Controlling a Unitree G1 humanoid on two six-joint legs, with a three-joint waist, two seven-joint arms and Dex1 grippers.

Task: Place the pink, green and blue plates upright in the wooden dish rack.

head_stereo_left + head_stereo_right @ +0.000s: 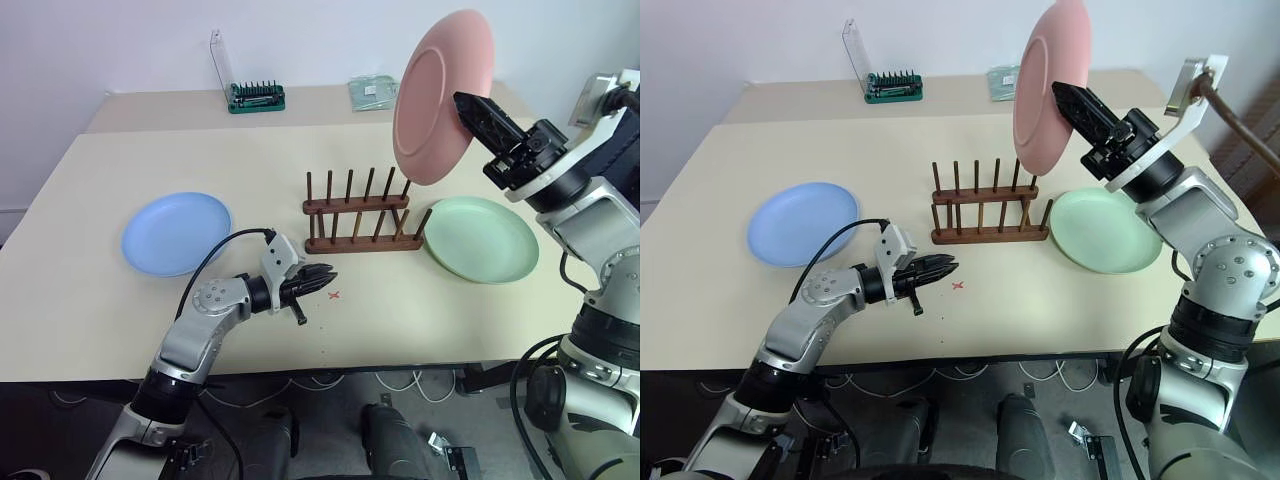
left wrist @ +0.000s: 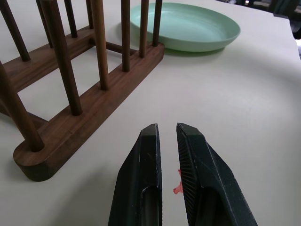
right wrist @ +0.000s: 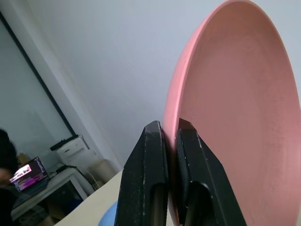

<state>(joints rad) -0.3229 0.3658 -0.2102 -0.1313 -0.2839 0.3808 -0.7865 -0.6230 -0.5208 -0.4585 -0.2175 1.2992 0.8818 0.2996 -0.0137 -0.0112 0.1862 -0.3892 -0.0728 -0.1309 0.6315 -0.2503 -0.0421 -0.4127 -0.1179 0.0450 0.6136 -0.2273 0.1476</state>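
Overhead, right gripper (image 1: 468, 105) clamps pink plate (image 1: 440, 95) on edge, above wooden dish rack (image 1: 362, 213). Green plate (image 1: 482, 240) flat beside rack's right; blue plate (image 1: 176, 233) well left. Left gripper (image 1: 322, 281) empty, nearly closed, just before rack.

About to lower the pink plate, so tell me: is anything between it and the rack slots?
Nothing visible. The pink plate, pinched at its rim by the right gripper, hangs upright over the right end of the wooden dish rack. No plate sits between the pegs. The green plate lies flat beside the rack, apart from it.
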